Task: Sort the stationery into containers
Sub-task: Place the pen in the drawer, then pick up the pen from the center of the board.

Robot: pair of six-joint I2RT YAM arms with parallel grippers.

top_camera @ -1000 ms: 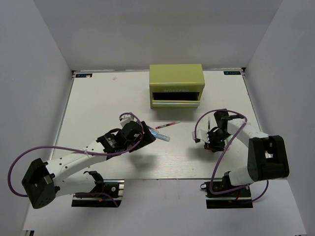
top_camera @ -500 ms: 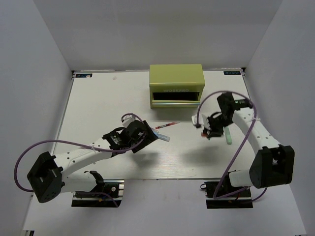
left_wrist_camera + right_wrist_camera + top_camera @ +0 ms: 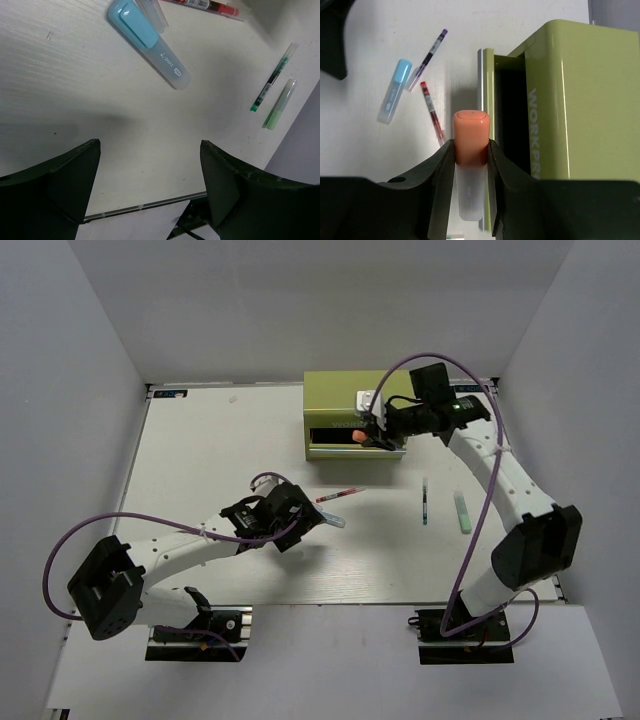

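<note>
1. The right gripper (image 3: 468, 167) is clenched on the orange marker (image 3: 470, 132). Its fingers (image 3: 442, 175) pinch the orange cap, which sticks out past the tips.
2. That marker hangs at the olive-green cabinet (image 3: 360, 392), which stands at the middle of the far edge with one drawer (image 3: 355, 450) pulled out toward the near edge. I can see only the one drawer.
3. The marker's long axis runs along the drawer front, parallel to the far edge, so it should drop in lengthwise without turning. From the wrist view it seems to sit over the front lip rather than squarely over the dark cavity. A small push toward the cabinet looks needed before letting go.
4. The left gripper (image 3: 148, 150) is spread wide and grasps nothing, hovering low near the middle of the tabletop.
5. The light blue piece (image 3: 150, 42) lies just ahead of the left tips, slanted across their gap. The red-and-white pen (image 3: 210, 6) lies a little beyond it. The left arm is the nearer one for both.
6. The dark thin pen (image 3: 425, 502) and the pale green marker (image 3: 461, 511) lie side by side toward the right edge, both pointing from near edge to far edge. They are closer to the right arm's base.
</note>
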